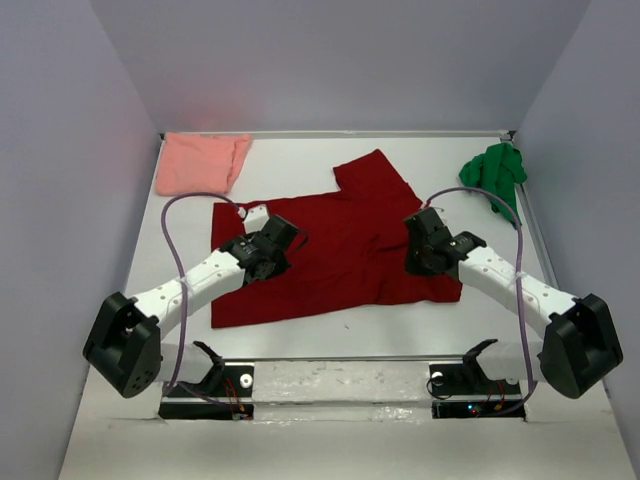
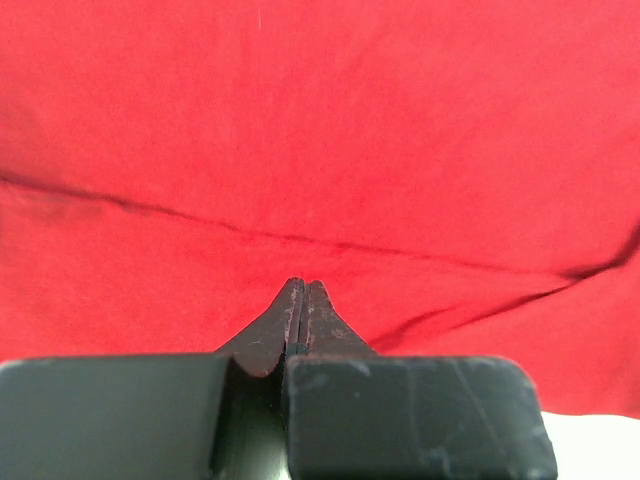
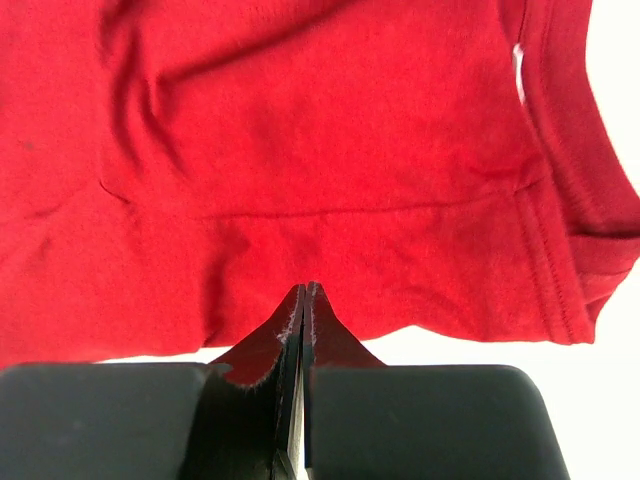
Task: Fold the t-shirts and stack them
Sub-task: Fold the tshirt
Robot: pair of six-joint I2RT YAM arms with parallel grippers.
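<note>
The dark red t-shirt lies spread flat on the middle of the white table, one sleeve pointing to the back. My left gripper is shut, its tips low over the shirt's left half, by a long crease in the cloth. My right gripper is shut, its tips over the shirt's right part, near its front edge, well left of a stitched sleeve hem. I see no cloth between either pair of jaws. The pale salmon pink t-shirt lies folded at the back left. The bright green t-shirt is bunched at the back right.
Grey walls close off the table on the left, right and back. Purple cables loop from both arms. The arm bases and mounts sit along the near edge.
</note>
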